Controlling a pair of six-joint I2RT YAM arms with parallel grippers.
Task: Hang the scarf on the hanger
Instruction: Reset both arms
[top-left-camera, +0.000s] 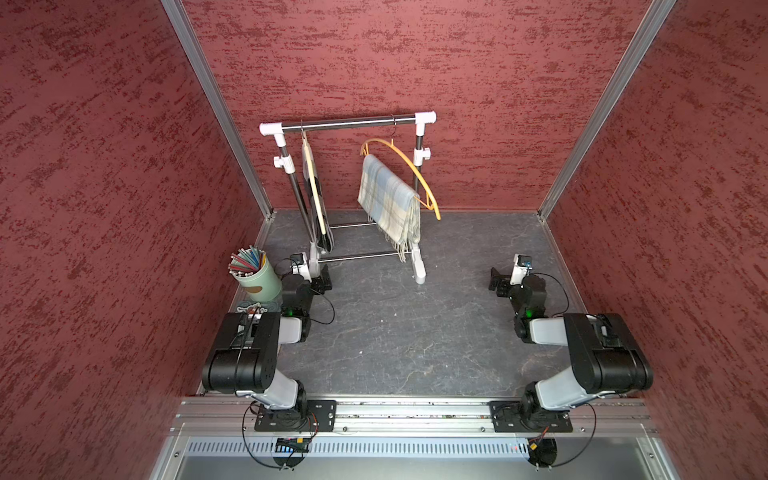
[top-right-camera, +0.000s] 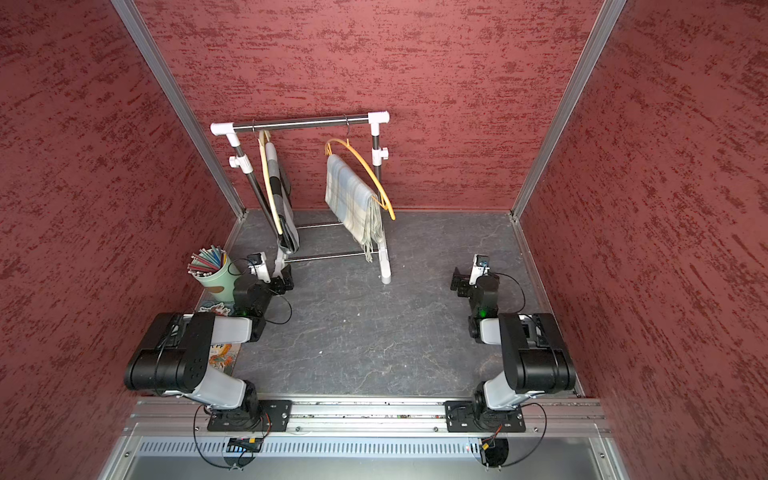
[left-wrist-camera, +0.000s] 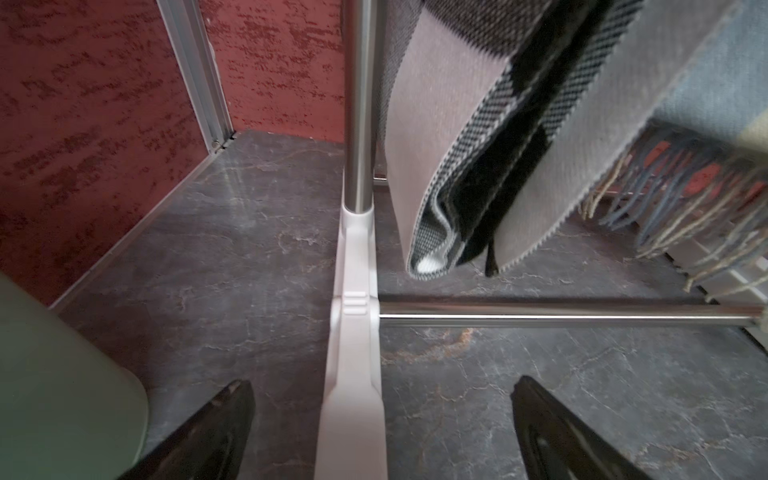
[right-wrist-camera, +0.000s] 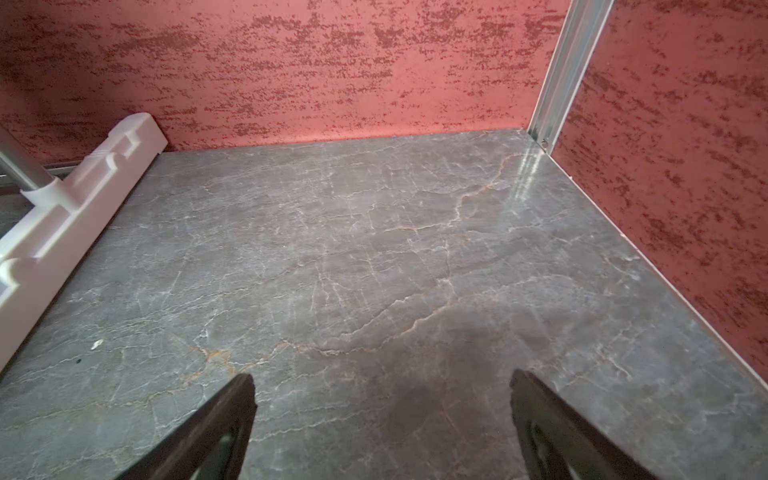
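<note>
- Scarf (top-left-camera: 388, 199) in pale blue-and-cream plaid hangs folded over an orange hanger (top-left-camera: 419, 174) at the centre of the frame in both top views. Its fringe dangles just above the dark stone-look counter (top-left-camera: 415, 332).
- The hanger hooks onto the steel rail of a white-jointed rack (top-left-camera: 349, 123) near the rail's right end. The rack stands at the back of the counter before the mottled red wall.
- Toward the rail's left end, a second scarf (left-wrist-camera: 457, 124) in grey and black hangs on a cream hanger (top-right-camera: 269, 191).
- The left arm (top-left-camera: 245, 353) reaches from the lower left of the frame to the rack's near left foot. Its jaws stand wide apart and hold nothing, and in the wrist view the white foot runs between them.
- The right arm (top-left-camera: 598, 357) reaches from the lower right, with its jaws also wide apart and empty over bare counter, well apart from the rack and scarf.
- A green cup (top-left-camera: 257, 280) bristling with coloured sticks stands at the counter's left edge, just beside the left arm's wrist.
- A printed booklet (top-right-camera: 222, 357) lies partly hidden beneath the left arm.
</note>
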